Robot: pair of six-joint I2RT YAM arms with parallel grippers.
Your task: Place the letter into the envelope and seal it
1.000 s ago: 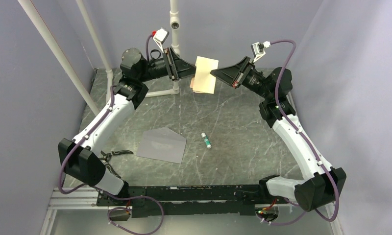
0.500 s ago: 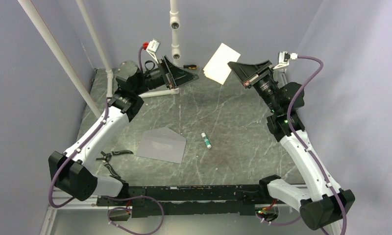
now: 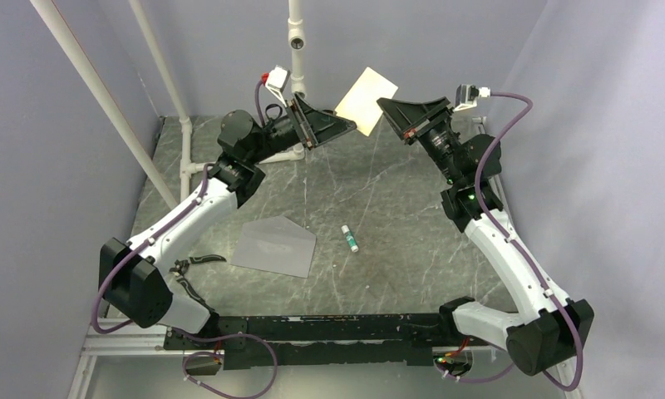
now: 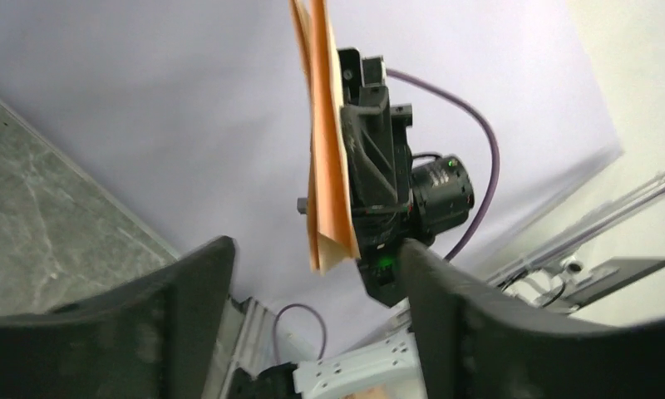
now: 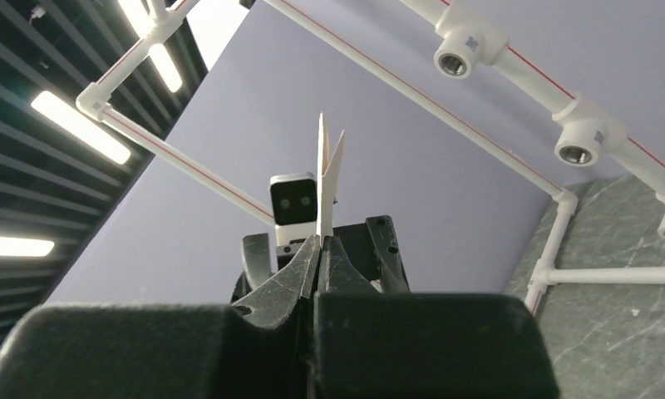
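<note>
The tan-orange letter (image 3: 366, 100) is folded and held in the air at the back, above the table. My right gripper (image 3: 382, 104) is shut on its right edge. In the right wrist view the letter (image 5: 322, 179) stands edge-on out of the closed fingertips of the right gripper (image 5: 319, 241). My left gripper (image 3: 347, 127) is open, just below and left of the letter, apart from it. In the left wrist view the letter (image 4: 326, 166) hangs edge-on above the gap of the left gripper (image 4: 312, 283). The grey envelope (image 3: 273, 246) lies flat at the table's front left, flap open.
A small green-and-white glue stick (image 3: 350, 238) lies right of the envelope. A black tool (image 3: 192, 262) lies left of the envelope by the left arm. White pipes (image 3: 294, 50) stand at the back and left.
The left gripper has come off the letter, drawn back, then moved towards it again. The right gripper has lifted and turned the letter, holding it alone.
</note>
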